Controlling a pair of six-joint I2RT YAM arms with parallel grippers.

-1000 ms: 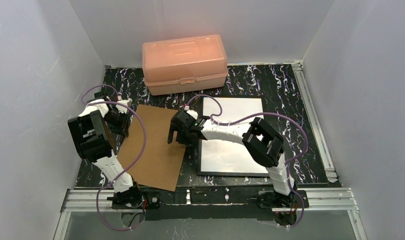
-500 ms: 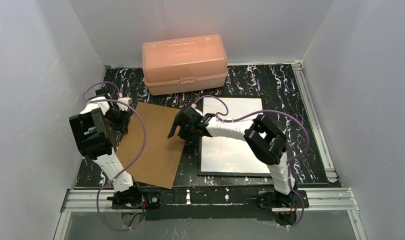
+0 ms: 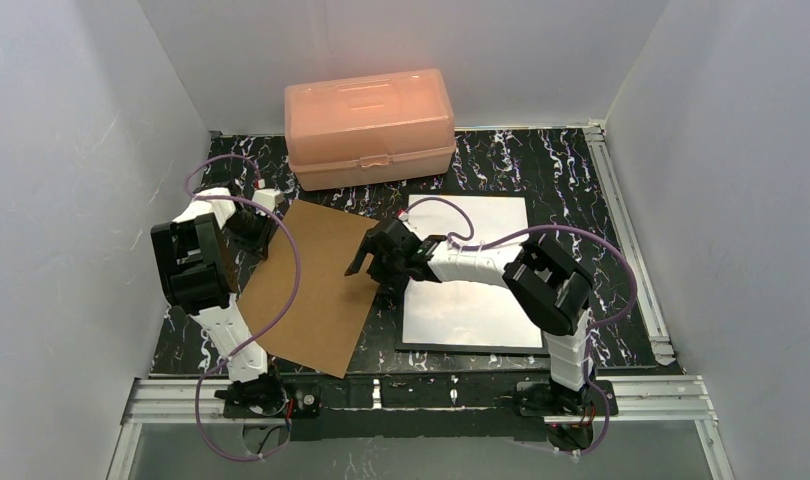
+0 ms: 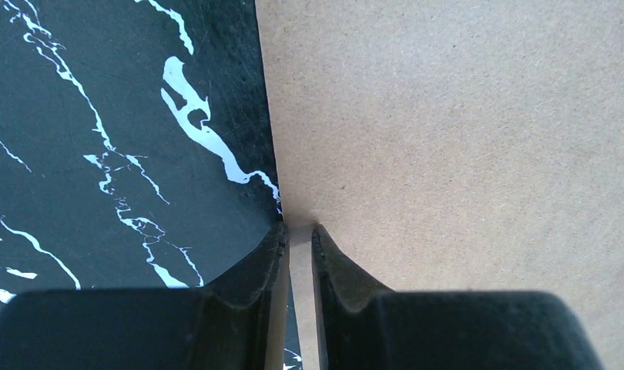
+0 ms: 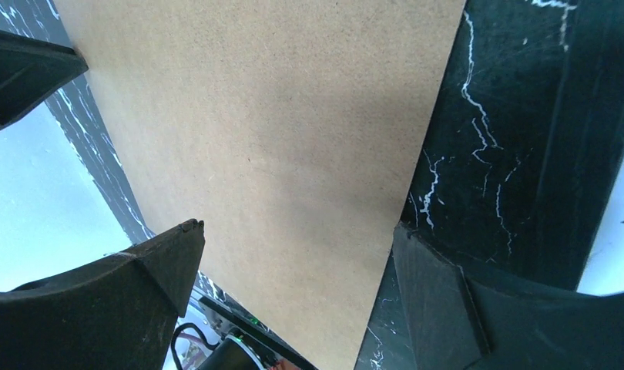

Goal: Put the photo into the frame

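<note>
Frame [image 3: 471, 347], thin flat black rectangle

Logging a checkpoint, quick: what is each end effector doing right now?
Left end effector: nearly closed, only touching the edge of the brown board.
Right end effector: open, holding nothing.

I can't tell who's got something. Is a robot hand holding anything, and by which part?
The left gripper only touches the brown board at its left edge. The right gripper is open above the board, holding nothing.
</note>
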